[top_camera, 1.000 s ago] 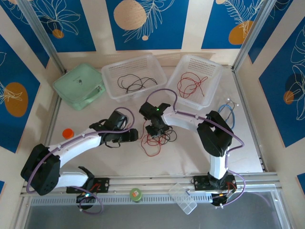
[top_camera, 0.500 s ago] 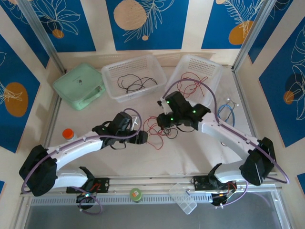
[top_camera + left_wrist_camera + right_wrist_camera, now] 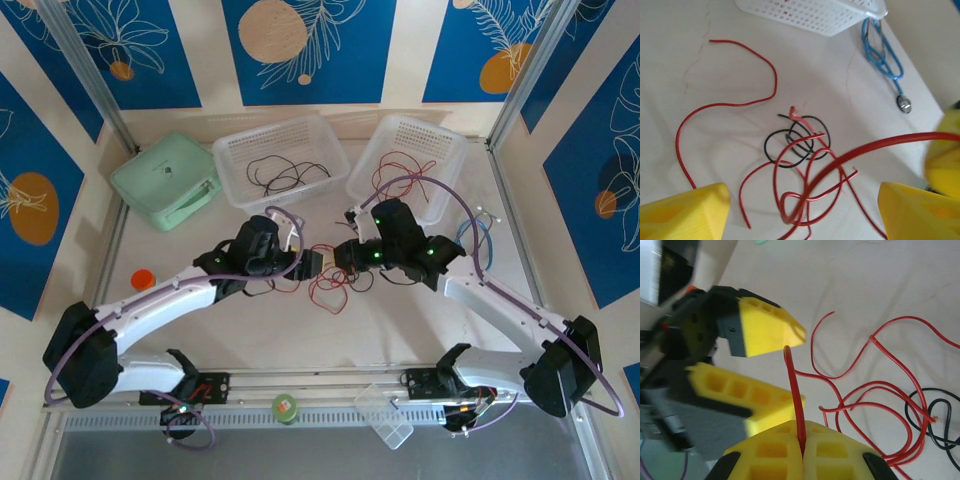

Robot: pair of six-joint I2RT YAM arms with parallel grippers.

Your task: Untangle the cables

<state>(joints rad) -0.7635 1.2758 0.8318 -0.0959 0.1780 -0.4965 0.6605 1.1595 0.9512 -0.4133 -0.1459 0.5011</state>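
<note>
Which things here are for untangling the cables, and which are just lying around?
For the job:
- red cables
- black cables
- left basket, with black cables in it
- right basket, with red cables in it

Just lying about:
- green case
- orange cap
- blue stethoscope
- green roll
- clear box

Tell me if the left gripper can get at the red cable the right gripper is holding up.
Probably yes. The left gripper is open, and the red cable, pinched in the shut right gripper, runs across between its fingers; nothing seems to block a close.
</note>
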